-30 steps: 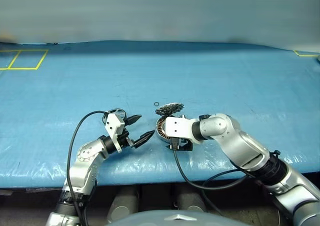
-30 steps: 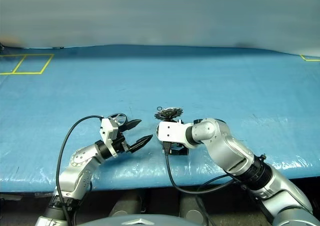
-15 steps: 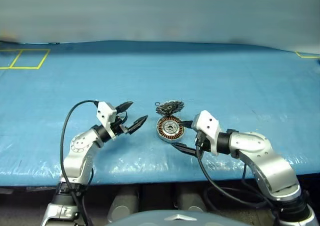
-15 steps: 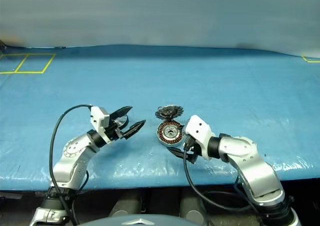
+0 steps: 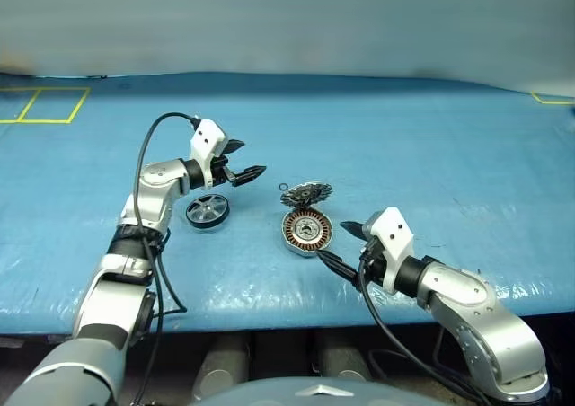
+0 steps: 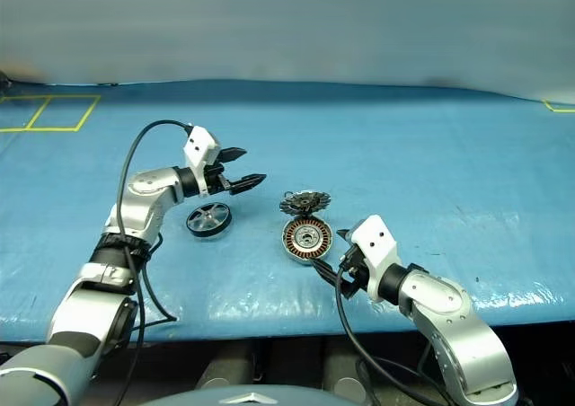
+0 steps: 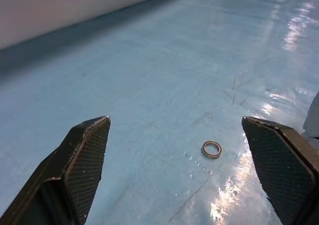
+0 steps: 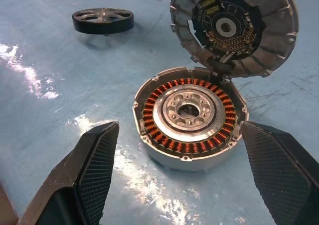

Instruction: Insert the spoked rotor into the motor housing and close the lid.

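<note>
I see the spoked rotor, a small flat wheel with a dark rim and silvery spokes, lying flat on the blue tarp-like table cover, just below my left gripper and apart from it. That gripper's black, cross-hatched fingers stand wide apart with nothing between them; beyond them a tiny copper-coloured ring lies on the glossy cover.

The motor housing, a round silver-rimmed metal cup with a ring of copper-orange coils around a bright hub, sits directly ahead of my right gripper, near its tips without touching. Those fingers are spread too and hold nothing.

The lid, a grey ribbed metal disc, leans tilted against the housing's far rim, its inner face showing a dark circuit board with gold contacts. I can read no writing on any part.
</note>
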### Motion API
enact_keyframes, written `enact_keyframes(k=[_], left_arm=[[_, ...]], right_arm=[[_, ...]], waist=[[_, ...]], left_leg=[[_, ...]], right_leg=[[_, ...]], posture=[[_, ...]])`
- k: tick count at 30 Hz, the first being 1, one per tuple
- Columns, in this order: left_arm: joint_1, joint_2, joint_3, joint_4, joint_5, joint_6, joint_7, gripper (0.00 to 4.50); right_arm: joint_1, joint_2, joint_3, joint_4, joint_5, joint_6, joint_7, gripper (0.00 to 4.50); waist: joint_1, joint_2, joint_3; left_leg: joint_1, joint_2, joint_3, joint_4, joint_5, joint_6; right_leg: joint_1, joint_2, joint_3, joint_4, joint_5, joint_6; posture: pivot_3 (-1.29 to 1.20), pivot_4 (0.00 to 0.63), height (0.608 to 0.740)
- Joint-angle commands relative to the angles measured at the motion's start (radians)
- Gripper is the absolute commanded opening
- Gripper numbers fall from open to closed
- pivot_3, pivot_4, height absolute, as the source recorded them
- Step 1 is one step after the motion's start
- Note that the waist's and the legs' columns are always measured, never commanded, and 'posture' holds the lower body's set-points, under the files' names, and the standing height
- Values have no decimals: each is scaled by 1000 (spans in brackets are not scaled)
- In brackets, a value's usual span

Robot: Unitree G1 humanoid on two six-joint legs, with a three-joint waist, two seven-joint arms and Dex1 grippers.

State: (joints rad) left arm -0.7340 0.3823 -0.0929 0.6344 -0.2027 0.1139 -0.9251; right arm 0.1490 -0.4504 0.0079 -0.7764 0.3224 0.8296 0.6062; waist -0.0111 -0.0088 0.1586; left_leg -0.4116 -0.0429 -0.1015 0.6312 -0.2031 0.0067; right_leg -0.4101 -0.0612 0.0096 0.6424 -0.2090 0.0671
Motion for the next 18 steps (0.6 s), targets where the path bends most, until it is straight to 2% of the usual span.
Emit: enact_keyframes(k=[1, 8, 18], left_arm=[[-94, -51, -37, 170, 56, -94, -55, 4500], [-191, -98, -126, 452, 231, -222, 11, 4500], [-229, -169, -66, 547, 232, -277, 46, 4500]], right_arm=[[31, 11, -18, -64, 24, -58, -27, 4090], [170, 60, -4, -66, -6, -208, -91, 4090], [220, 91, 42, -55, -46, -271, -181, 4090]], waist=[[-1, 0, 0], [-5, -1, 1], [0, -1, 1]], left_leg=[[-1, 0, 0, 0, 0, 0], [0, 0, 1, 0, 0, 0], [-1, 1, 0, 3, 0, 0]], right_leg=[[0, 0, 0, 0, 0, 0], [-1, 1, 0, 1, 0, 0], [0, -1, 0, 1, 1, 2]], posture=[[0, 150, 740], [0, 150, 740], [0, 150, 740]])
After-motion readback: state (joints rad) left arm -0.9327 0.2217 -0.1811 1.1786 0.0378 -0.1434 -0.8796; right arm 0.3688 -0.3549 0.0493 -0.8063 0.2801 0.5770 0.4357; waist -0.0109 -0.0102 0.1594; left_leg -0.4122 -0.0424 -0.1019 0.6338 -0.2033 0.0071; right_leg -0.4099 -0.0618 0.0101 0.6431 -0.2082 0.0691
